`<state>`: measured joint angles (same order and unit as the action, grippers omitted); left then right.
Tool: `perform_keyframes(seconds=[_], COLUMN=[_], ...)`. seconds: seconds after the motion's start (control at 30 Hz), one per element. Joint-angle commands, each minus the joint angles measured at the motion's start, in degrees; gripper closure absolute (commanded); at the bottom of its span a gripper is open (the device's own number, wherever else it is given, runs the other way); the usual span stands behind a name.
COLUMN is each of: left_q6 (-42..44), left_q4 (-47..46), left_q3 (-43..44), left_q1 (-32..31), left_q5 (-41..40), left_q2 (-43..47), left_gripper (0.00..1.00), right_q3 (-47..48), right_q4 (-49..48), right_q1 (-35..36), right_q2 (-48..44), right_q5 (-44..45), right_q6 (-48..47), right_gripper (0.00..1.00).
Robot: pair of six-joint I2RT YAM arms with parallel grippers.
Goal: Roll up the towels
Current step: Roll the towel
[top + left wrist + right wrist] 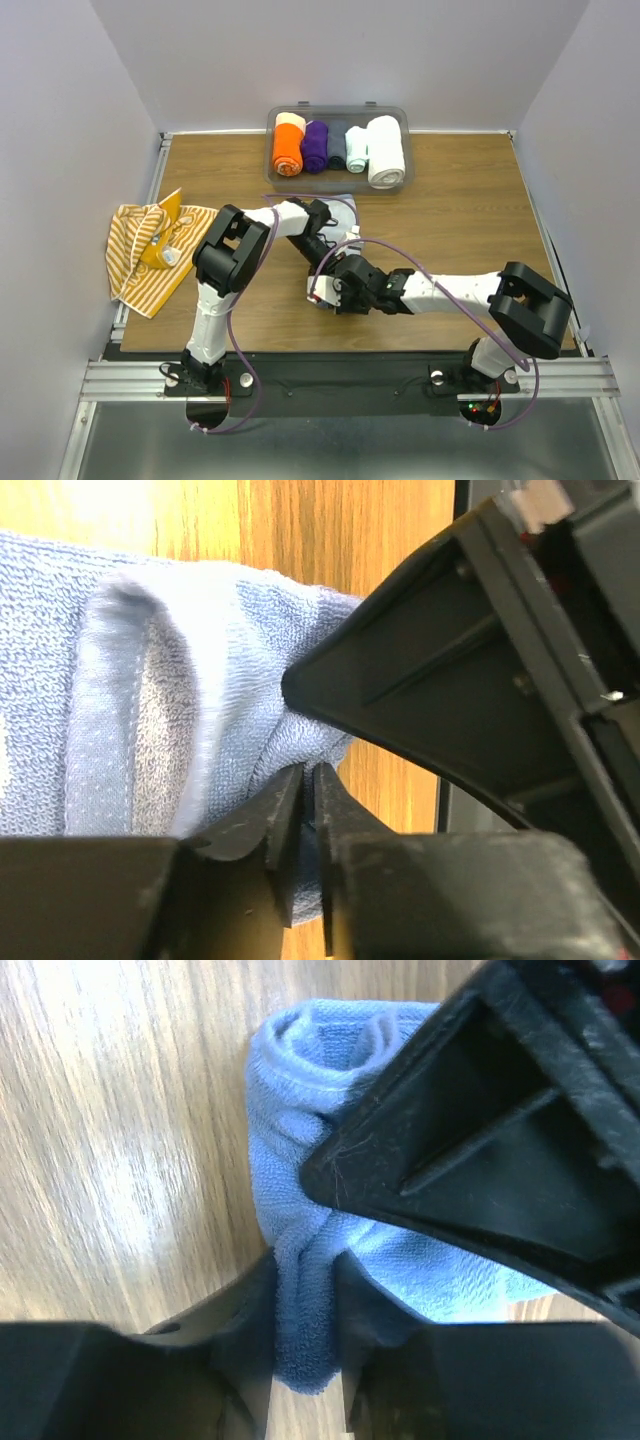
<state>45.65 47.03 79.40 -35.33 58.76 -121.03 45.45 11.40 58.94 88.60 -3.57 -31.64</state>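
Observation:
The pale blue towel (pixel 345 205) lies mid-table, mostly hidden under both arms. In the left wrist view my left gripper (pixel 308 775) is shut on a bunched edge of this towel (pixel 150 680). In the right wrist view my right gripper (pixel 305 1270) is shut on a fold of the same towel (pixel 310 1080), whose far end is curled into a loose roll. In the top view the left gripper (pixel 330 245) and right gripper (pixel 335 290) are close together. The yellow-orange-and-white striped towel (pixel 150 250) lies crumpled at the table's left edge, partly hanging over it.
A clear bin (pixel 400 118) at the back holds an orange roll (pixel 288 147), a purple roll (pixel 315 147), a dark roll, a pale roll and a thick white roll (pixel 386 150). White walls stand on three sides. Purple cables loop around both arms.

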Motion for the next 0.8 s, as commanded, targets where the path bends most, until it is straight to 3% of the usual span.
perform_keyframes(seconds=[0.0,0.23,0.43,0.63,0.77], left_q6=[0.1,-1.4,-2.8,-7.8,-1.0], left_q4=[1.0,1.4,-0.4,-12.9,-20.0], left_q3=[1.3,1.0,-0.8,-13.5,-25.7], left_q1=[0.9,4.6,13.9,22.6,22.6], left_q5=[-0.4,-1.3,-2.3,-6.7,-14.9], left_q2=[3.9,13.2,21.3,37.5,52.1], left_gripper=[0.72,0.64,0.61,0.57,0.48], right_q3=[-2.3,-2.7,0.2,4.0,6.8], right_q4=[-2.7,1.2,4.7,7.5,9.6], right_q1=[0.2,0.0,-2.9,-11.7,-16.0], right_q2=[-0.9,-4.0,-4.3,-1.0,3.1], right_q5=[-3.5,-10.4,-20.0,-35.9,-42.3], right_q6=[1.7,4.6,8.1,13.0,15.0], right_gripper=[0.95,0.99,0.99,1.00,0.99])
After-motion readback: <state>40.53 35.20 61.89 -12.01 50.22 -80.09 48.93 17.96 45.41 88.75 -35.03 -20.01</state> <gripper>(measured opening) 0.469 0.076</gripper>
